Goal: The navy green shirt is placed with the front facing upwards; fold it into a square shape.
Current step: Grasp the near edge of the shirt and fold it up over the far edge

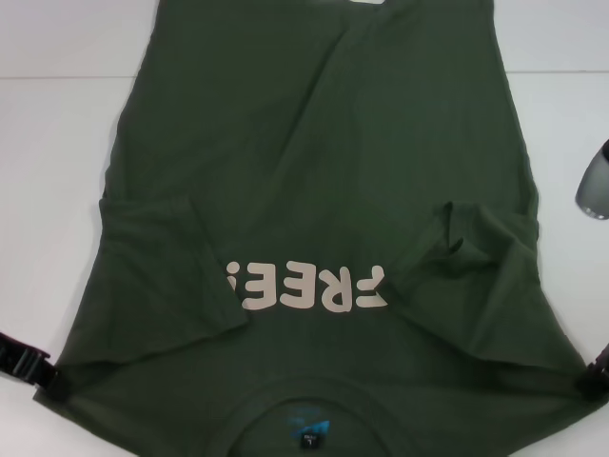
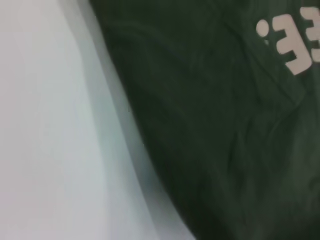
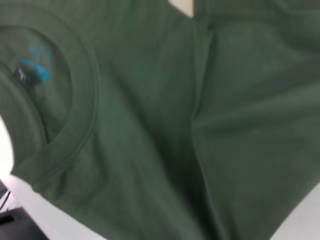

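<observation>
The white surface [image 1: 57, 114] carries the navy green shirt [image 1: 314, 171], spread front up across its middle, collar at the near edge and hem far. Both sleeves are folded inward over the chest, flanking the cream lettering [image 1: 309, 286]. The left hand [image 1: 48, 373] sits at the shirt's near left corner, the right hand [image 1: 592, 381] at its near right corner; both grip the cloth.

The navy green shirt [image 1: 314, 171] is soft, matt cloth w/ wrinkles. Its letters [image 1: 306, 288] look smooth. The table [image 1: 67, 57] is smooth, white.
</observation>
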